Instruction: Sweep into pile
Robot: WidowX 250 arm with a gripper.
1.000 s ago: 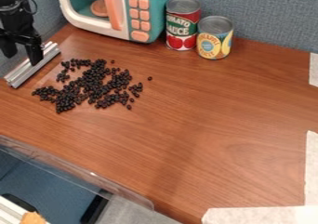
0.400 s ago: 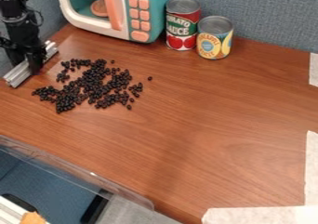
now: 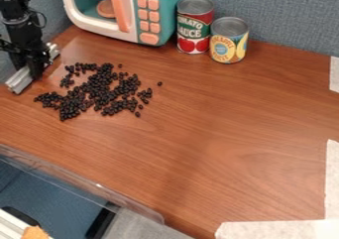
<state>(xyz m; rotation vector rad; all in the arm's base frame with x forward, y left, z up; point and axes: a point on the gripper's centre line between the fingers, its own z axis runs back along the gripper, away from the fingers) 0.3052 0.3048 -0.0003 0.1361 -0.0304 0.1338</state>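
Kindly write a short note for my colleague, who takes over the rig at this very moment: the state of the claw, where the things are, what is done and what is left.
Claw: down at the metal bar, at the table's left side; I cannot tell how firm its grip is, if any.
Black beans: loosely spread just right of the bar, a stray bean apart on their right.
Nearby: toy microwave and two cans behind the beans.
Done: no compact pile yet.
Left: sweep the beans together, probably with the bar, stray one included.
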